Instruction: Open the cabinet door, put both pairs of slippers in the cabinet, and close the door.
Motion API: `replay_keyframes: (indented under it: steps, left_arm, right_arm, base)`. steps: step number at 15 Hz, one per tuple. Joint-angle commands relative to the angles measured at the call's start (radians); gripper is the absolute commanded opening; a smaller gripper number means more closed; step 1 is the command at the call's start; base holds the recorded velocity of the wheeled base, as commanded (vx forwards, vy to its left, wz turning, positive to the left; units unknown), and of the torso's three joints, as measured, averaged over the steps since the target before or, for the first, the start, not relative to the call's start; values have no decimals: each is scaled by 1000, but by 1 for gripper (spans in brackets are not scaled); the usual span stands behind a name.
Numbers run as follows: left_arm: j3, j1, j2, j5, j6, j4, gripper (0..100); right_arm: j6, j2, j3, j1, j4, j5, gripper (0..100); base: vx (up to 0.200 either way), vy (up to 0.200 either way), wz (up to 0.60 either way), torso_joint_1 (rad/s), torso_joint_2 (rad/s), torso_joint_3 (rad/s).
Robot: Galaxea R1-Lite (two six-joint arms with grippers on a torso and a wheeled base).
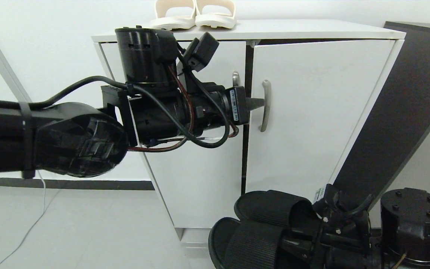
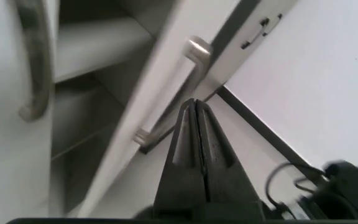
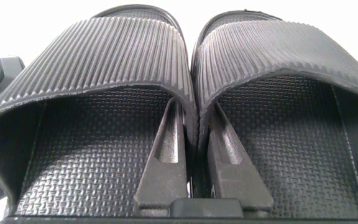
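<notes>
1. Left arm: the left gripper (image 1: 256,102) is at the handle (image 1: 265,106) of the right door (image 1: 312,112); its fingers (image 2: 185,140) are pressed together with nothing between them; contact with the bar cannot be confirmed. The door stands slightly ajar; the left wrist view shows a shelf (image 2: 98,46) through the gap.

2. Right arm: the right gripper (image 3: 194,124) is clamped on the black slippers (image 1: 274,209), one finger inside each slipper, the two adjoining side walls pinched between; the pair hangs low, just before the right door.

3. The white slippers (image 1: 194,16) lie side by side on top of the cabinet (image 1: 312,31), near its front edge.

4. Hazards, as judged:
- Closed fingers can only hook the handle; as the door swings in its arc the tip may slide off the bar, leaving the door partly open.
- The black pair sits in the likely path of the door; the opening panel may strike it.
- The grip is on soft walls alone; flexing may release one slipper.
- A jolt to the cabinet may shake the white pair off the edge.

5. Orientation: the black slippers' long axis runs from the right gripper toward the robot's left, across the cabinet front; toes point away from the gripper; the handle's long axis is upright.
</notes>
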Motion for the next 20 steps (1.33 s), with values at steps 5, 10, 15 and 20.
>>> replay_keyframes:
  steps: [5,10,15,20]
  left_arm:
    - [135,-46,-154,-1,4,0,0]
    - [233,-54,-263,-3,-1,0,0]
    - [145,28,-151,-6,-5,0,0]
    - [32,34,-51,-4,-20,0,0]
  right_arm:
    - [0,7,3,5,0,0,0]
    - [-14,5,15,18,-3,2,0]
    - [-16,-1,26,38,-3,6,0]
    - [-37,-1,28,40,-3,6,0]
  base:
    - [0,0,0,0,0,0]
    - [0,0,0,0,0,0]
    - [0,0,0,0,0,0]
    - [0,0,0,0,0,0]
